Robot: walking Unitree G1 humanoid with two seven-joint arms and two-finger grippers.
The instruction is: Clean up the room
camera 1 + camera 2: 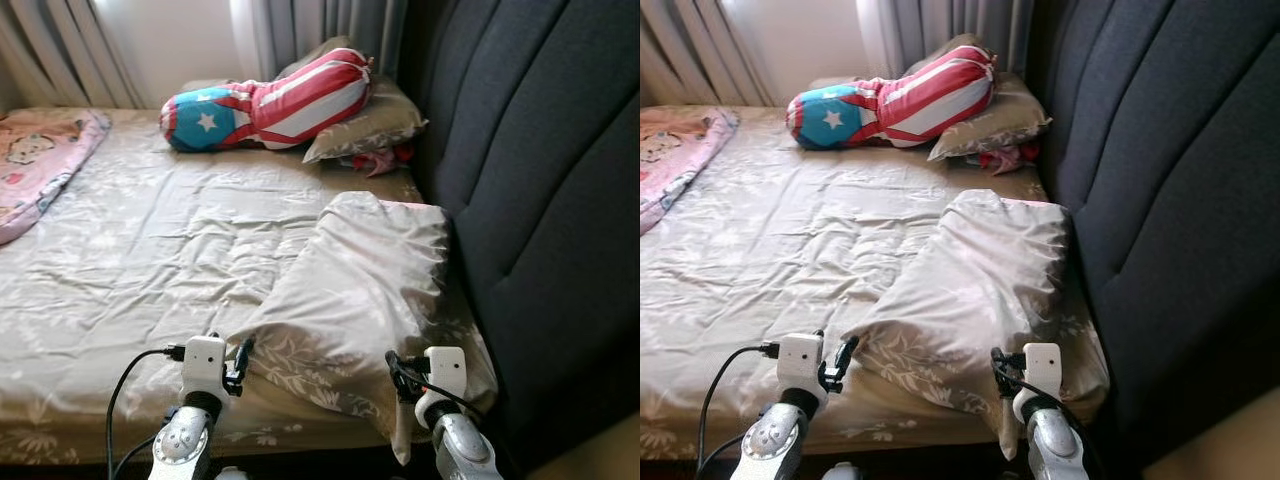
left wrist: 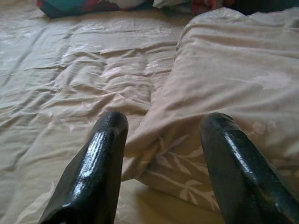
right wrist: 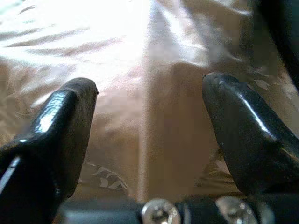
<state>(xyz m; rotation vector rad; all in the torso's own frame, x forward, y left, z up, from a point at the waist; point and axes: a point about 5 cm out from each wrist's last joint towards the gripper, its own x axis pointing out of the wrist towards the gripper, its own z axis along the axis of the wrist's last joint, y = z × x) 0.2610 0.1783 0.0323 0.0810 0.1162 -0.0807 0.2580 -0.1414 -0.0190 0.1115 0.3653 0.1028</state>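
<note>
A beige floral pillow point(image 1: 360, 290) lies crumpled on the bed's near right side, against the dark headboard point(image 1: 540, 200). My left gripper point(image 2: 166, 123) is open at the bed's front edge, its fingers pointing at the pillow's near left corner point(image 2: 233, 84) without touching it. At the pillow's near right corner, my right gripper point(image 3: 149, 84) is also open and hovers just above the fabric point(image 3: 140, 60). Both wrists show low in the eye views, the left wrist point(image 1: 205, 365) and the right wrist point(image 1: 445, 375).
The wrinkled beige sheet point(image 1: 150, 250) covers the mattress. At the far end lie a stars-and-stripes bolster point(image 1: 270, 100), a second pillow point(image 1: 375, 120) and a red cloth point(image 1: 385, 158). A pink blanket point(image 1: 40, 160) lies far left. Curtains point(image 1: 320, 25) hang behind.
</note>
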